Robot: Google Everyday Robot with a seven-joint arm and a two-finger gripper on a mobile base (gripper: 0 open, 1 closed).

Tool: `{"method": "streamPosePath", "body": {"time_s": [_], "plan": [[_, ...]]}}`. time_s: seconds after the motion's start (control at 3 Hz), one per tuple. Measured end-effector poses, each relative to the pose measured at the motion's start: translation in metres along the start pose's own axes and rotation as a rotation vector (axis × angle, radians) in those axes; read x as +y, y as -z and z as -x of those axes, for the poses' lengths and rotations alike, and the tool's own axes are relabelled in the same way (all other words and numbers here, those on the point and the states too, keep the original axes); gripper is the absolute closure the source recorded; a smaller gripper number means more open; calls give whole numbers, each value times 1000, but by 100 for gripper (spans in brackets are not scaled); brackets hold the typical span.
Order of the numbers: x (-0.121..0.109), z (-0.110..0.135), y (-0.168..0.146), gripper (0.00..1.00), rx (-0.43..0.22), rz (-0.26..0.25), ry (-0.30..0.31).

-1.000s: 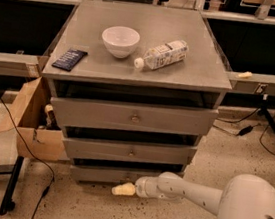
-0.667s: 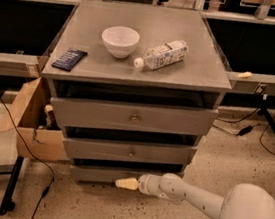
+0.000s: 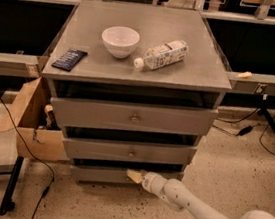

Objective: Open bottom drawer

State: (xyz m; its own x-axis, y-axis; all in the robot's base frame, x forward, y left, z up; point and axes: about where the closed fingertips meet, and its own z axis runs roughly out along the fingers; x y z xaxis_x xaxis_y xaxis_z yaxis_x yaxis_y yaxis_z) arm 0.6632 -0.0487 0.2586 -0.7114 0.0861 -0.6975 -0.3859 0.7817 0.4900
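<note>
The bottom drawer (image 3: 99,174) is the lowest of three grey drawers in a grey cabinet, a narrow flat front just above the floor. My gripper (image 3: 133,175) reaches in from the lower right on a white arm, its pale tip right at the centre of the bottom drawer's front, where the knob sits. The knob itself is hidden behind the gripper tip. The two larger drawers above show brass knobs, the top one (image 3: 135,118) and the middle one (image 3: 131,153).
On the cabinet top (image 3: 194,63) are a white bowl (image 3: 120,40), a plastic bottle (image 3: 162,55) lying on its side and a dark flat packet (image 3: 69,58). An open cardboard box (image 3: 30,117) stands left of the cabinet. Cables lie on the speckled floor.
The gripper has moved forward and slightly right, about level, from in front of the cabinet to the centre of the bottom drawer's front.
</note>
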Motion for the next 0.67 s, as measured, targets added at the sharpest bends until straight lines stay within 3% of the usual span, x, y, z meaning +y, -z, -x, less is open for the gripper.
{"method": "streamPosePath", "body": {"time_s": [0.67], "plan": [[-2,27,8,88,-119,-15,6]]}}
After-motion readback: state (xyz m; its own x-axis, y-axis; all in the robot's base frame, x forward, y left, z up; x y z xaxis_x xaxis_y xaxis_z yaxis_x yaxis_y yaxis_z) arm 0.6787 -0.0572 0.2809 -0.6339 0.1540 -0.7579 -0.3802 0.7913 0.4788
